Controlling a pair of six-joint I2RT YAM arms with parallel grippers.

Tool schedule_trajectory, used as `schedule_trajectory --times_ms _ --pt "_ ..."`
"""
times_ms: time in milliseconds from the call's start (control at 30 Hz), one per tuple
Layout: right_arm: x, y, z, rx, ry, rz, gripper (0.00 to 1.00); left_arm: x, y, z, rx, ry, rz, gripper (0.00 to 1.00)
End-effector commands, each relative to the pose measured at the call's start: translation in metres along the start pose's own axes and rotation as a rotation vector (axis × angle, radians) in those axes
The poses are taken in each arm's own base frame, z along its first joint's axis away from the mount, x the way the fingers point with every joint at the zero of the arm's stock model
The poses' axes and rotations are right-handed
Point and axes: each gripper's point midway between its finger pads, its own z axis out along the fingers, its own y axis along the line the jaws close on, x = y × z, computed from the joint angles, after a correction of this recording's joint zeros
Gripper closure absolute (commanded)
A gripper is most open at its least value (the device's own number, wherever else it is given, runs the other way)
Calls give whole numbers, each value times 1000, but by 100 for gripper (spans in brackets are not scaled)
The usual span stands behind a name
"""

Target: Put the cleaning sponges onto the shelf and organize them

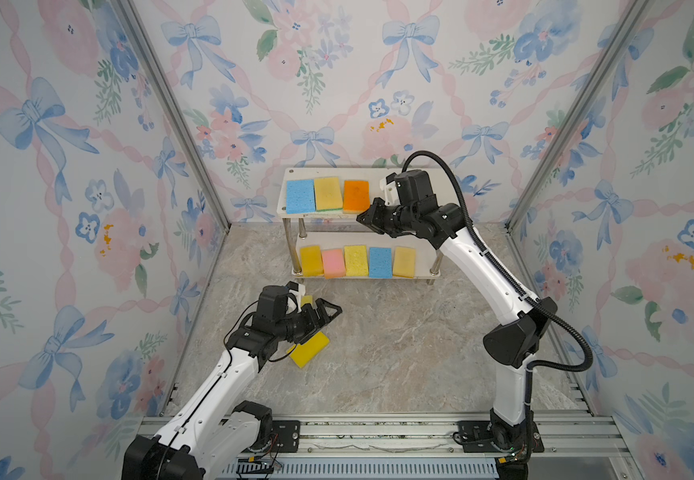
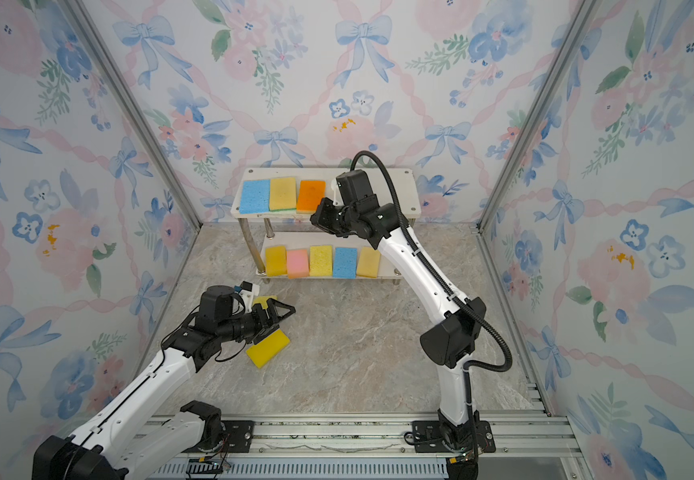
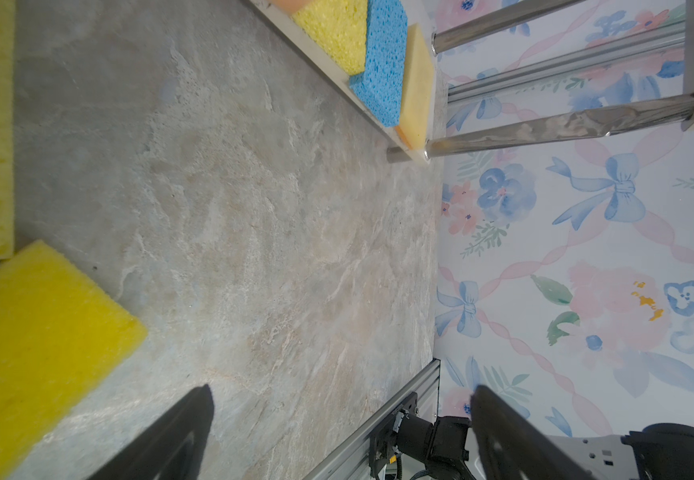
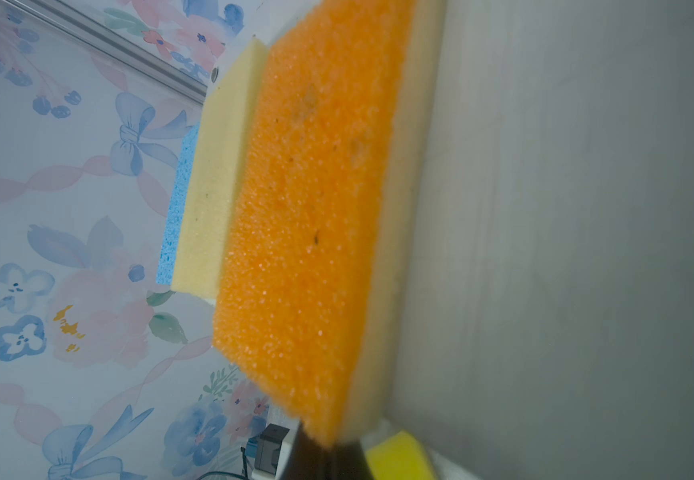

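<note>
Sponges (image 1: pixel 356 260) sit in rows on the small two-tier shelf (image 1: pixel 328 172) of white boards and shiny metal posts: five on the lower board, three on the upper. Closed right fingers (image 1: pixel 360 217), holding nothing, rest at the front corner of the orange rectangular foam sponge (image 1: pixel 356 196), last in the upper row. Wide-open, empty left fingers (image 1: pixel 329 314) hover over the marbled worktop (image 1: pixel 399 353) between a bright yellow foam sponge (image 1: pixel 309 349) and a paler yellow one (image 1: pixel 307 300).
</note>
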Motion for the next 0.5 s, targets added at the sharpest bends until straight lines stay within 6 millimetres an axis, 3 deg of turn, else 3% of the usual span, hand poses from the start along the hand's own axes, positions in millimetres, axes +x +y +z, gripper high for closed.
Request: schedule_trajectory --times_ms 0,467 --pt "-7 3 -24 -1 -19 -24 100 -2 -1 0 -4 0 8 2" --pt "-21 0 -14 -24 -29 -3 100 -7 -2 1 -10 -7 7 2"
